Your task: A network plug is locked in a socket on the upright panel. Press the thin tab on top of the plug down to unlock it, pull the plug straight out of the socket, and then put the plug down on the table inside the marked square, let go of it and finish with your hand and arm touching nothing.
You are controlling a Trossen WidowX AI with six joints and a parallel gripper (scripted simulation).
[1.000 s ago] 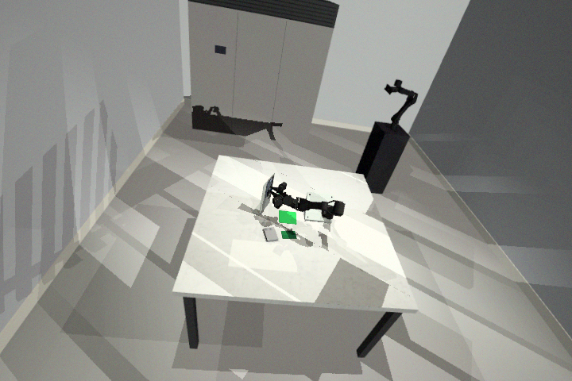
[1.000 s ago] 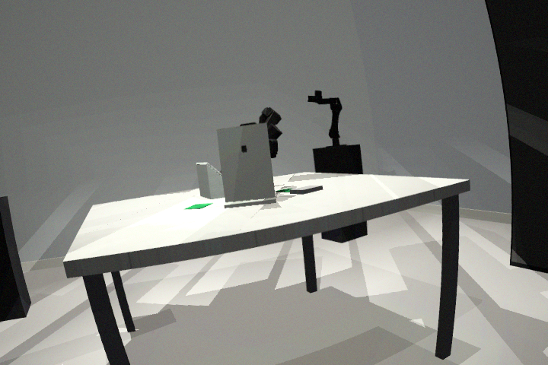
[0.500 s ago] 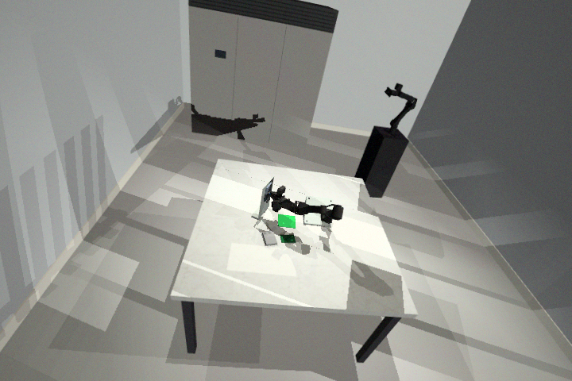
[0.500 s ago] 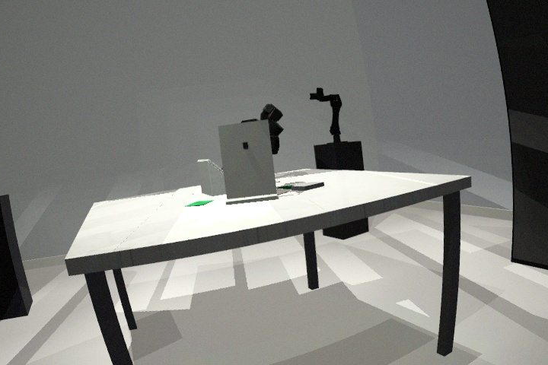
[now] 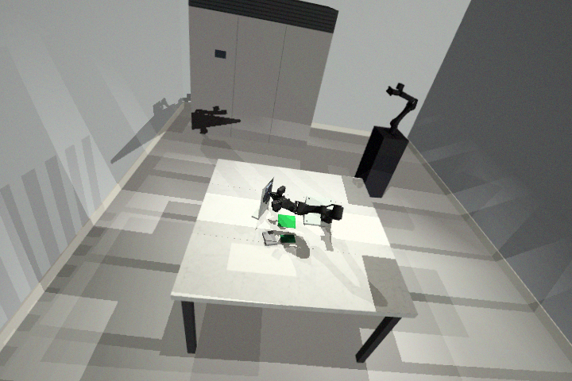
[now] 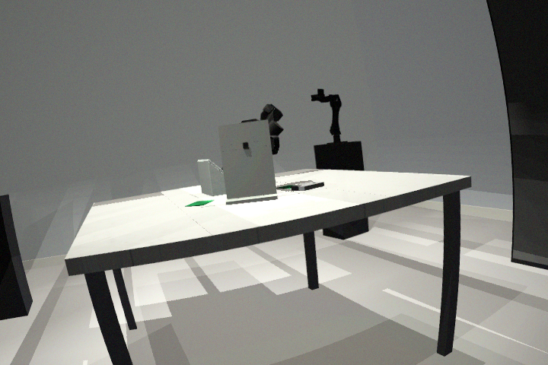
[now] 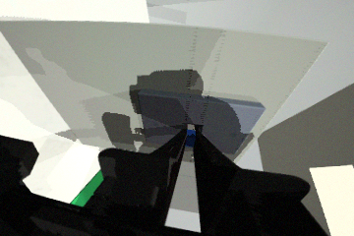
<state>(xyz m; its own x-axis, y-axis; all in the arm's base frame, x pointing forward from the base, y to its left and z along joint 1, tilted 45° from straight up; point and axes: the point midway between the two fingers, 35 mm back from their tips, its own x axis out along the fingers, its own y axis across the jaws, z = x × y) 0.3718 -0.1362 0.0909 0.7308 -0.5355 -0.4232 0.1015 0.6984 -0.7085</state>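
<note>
My gripper [image 7: 190,134] [image 5: 271,195] is shut on the blue plug [image 7: 190,139] in front of the socket on the upright panel [image 7: 111,49] [image 5: 263,206] [image 6: 249,176]. Only a small blue part of the plug shows between the fingertips. The thin tab and the socket opening are hidden by the fingers, so whether the tab is down does not show. A bright green square [image 5: 287,221] lies flat on the table in front of the panel; its edge shows at the lower left in the wrist view [image 7: 88,189]. I cannot tell whether it is the marked square.
A grey box [image 5: 269,238] [image 6: 311,185] lies on the table [image 5: 260,260] beside a dark green patch [image 5: 287,238]. Another green patch [image 6: 199,203] lies beside the panel in the exterior view. A white stand [image 6: 211,177] is near the arm's base.
</note>
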